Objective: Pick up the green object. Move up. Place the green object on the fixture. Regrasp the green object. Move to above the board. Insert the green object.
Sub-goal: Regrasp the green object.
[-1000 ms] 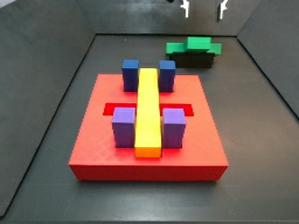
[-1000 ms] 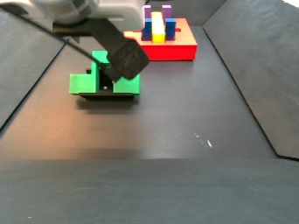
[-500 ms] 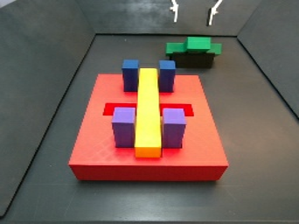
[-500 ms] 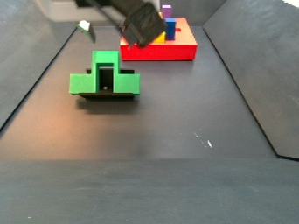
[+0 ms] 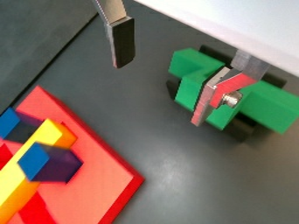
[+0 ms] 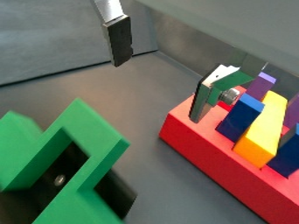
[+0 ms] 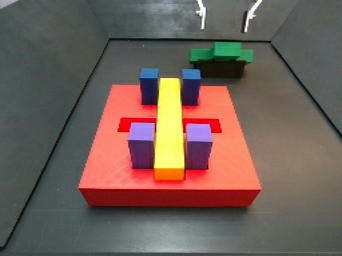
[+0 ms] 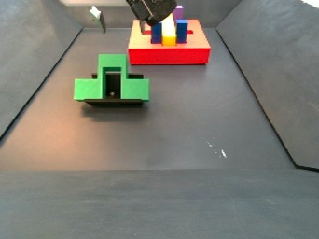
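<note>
Resting on the fixture [image 5: 233, 129], well apart from the board [image 7: 120, 150]: the green object [image 7: 219, 53], sitting across the dark stand near the back wall in a side view, its wide bar overhanging both sides and its raised central block [image 8: 114, 67] pointing upward. Hanging high above it with jaws spread and nothing between the silver fingers [image 5: 121, 39]: the gripper [image 7: 225, 13], only its two fingertips showing at the upper edge of a side view, clear of the piece and touching nothing. Looking rigid and light, judging by the crisp edges and matte plastic-like faces, so unlikely to deform under a pinch, though probably smooth enough to slip or twist if caught off-centre. Offering the surest hold, by the look of it, at the raised central block, where two flat parallel sides would meet the dark pads squarely; taking the bar by one end would likely tip it against the stand. Waiting untouched on the red slab: the long yellow bar [image 7: 168, 125], the blue blocks [image 7: 151, 82] and the purple blocks [image 7: 198, 142], with the recessed slot [image 7: 126, 126] open beside them.
</note>
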Tool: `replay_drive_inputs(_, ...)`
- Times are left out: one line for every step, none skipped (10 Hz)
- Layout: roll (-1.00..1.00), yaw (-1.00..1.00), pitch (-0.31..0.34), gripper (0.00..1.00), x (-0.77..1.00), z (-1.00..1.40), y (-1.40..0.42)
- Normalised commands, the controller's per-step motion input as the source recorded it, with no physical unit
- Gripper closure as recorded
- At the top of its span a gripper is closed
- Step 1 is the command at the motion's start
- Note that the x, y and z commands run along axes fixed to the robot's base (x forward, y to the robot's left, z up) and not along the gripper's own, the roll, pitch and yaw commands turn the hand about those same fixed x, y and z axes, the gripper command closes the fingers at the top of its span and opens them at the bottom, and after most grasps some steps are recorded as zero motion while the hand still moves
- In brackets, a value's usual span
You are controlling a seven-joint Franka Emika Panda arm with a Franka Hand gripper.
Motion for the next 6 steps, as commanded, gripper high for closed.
replay_drive_inputs(0.28,0.01,-0.297,0.0,-0.05,0.0,-0.37)
replay_drive_inputs(0.54,0.13,-0.294,0.0,-0.05,-0.04,-0.31)
replay_drive_inputs(0.61,0.28,-0.394,0.0,-0.1,-0.03,-0.25)
replay_drive_inputs(0.56,0.35,-0.323,0.0,-0.03,0.0,-0.15)
replay_drive_inputs(0.7,0.42,-0.283,0.0,0.0,0.0,-0.13)
replay_drive_inputs(0.75,0.46,-0.263,0.0,0.0,0.0,-0.12)
